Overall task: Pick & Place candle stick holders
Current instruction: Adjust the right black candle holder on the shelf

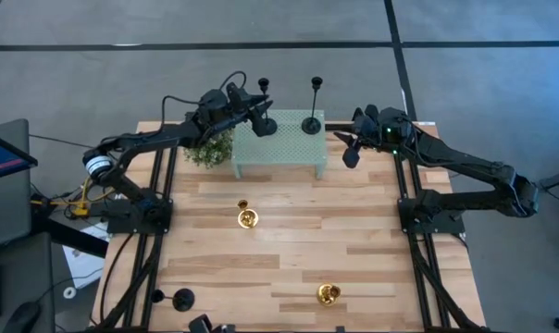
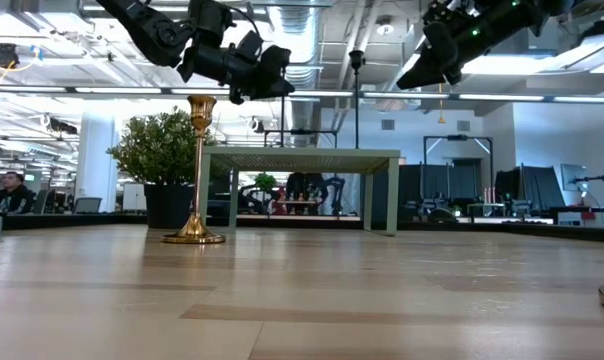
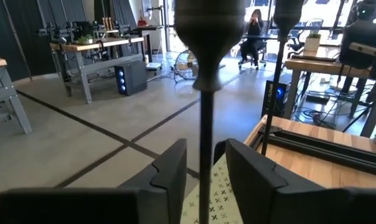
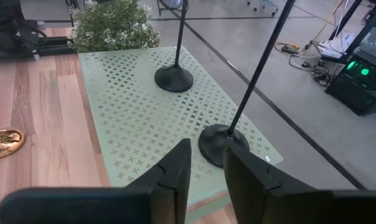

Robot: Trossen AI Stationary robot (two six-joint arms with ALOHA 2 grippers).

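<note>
Two black candle stick holders stand by their round bases on a pale green perforated stand [image 1: 279,148]: one on its left part [image 4: 173,78], one on its right part [image 4: 220,144]. My left gripper [image 3: 200,168] is open, with its fingers on either side of the left holder's thin stem [image 3: 205,130], below its cup [image 3: 208,31]. My right gripper [image 4: 206,168] is open and empty, in the air just off the stand's right end [image 1: 352,148]. Two gold holders [image 1: 247,217] [image 1: 329,294] stand on the wooden table. A third black holder [image 1: 182,299] stands near the front left. My left gripper comes at the stem level, from the table's left side, with its fingers across the stem. One finger [image 3: 169,168] is clearly apart from it. The other finger [image 3: 244,168] is very close, and I cannot tell whether it touches. The holder stands upright on the stand.
A small green potted plant [image 1: 210,148] stands at the stand's left end, under my left arm. The wooden table between the stand and the gold holders is bare. In the low view the farther gold holder stands in front of the plant.
</note>
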